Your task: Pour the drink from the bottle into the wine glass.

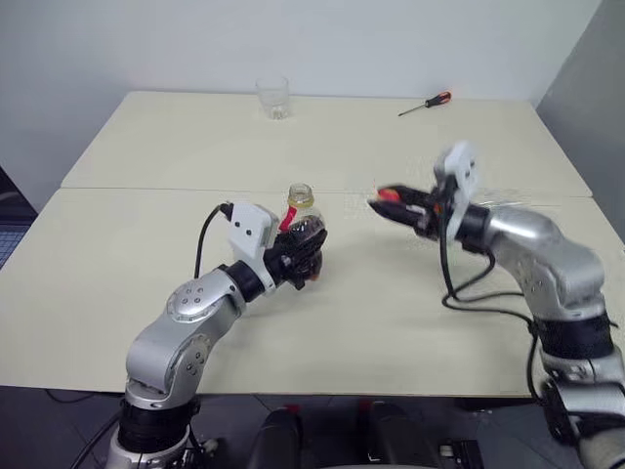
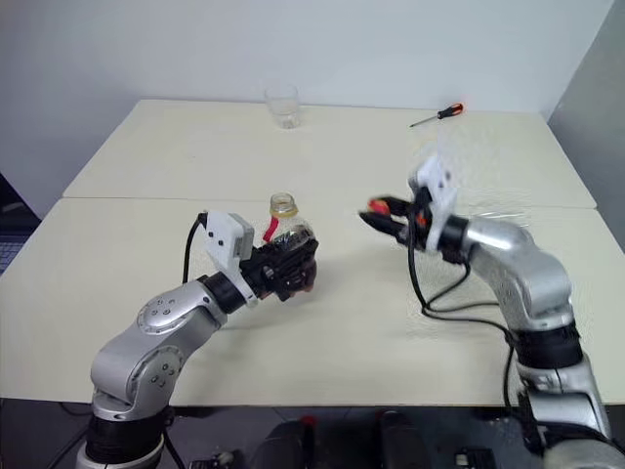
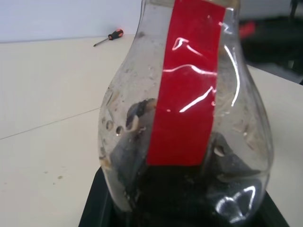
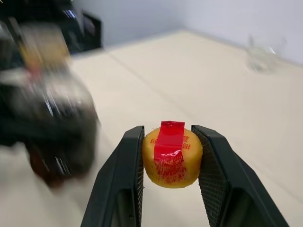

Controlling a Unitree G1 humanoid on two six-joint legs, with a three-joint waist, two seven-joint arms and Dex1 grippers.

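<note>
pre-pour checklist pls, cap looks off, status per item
1. Bottle gripped by left hand, upright: ok.
2. Cap off the neck, clamped in right hand: ok.
3. Bottle mouth open, yellowish neck ring bare: ok.
4. Drink still in bottle, dark pool at the base: ok.
5. Wine glass located: ok, but it lies on its side on the right of the table, behind the right arm.
6. Screwdriver far off, away from both arms: ok.

The small round clear bottle point(image 1: 302, 227) stands upright above the middle of the table with its top open (its yellow cap point(image 4: 172, 158) with red tape is off), a little dark drink point(image 3: 189, 189) at its bottom.
</note>
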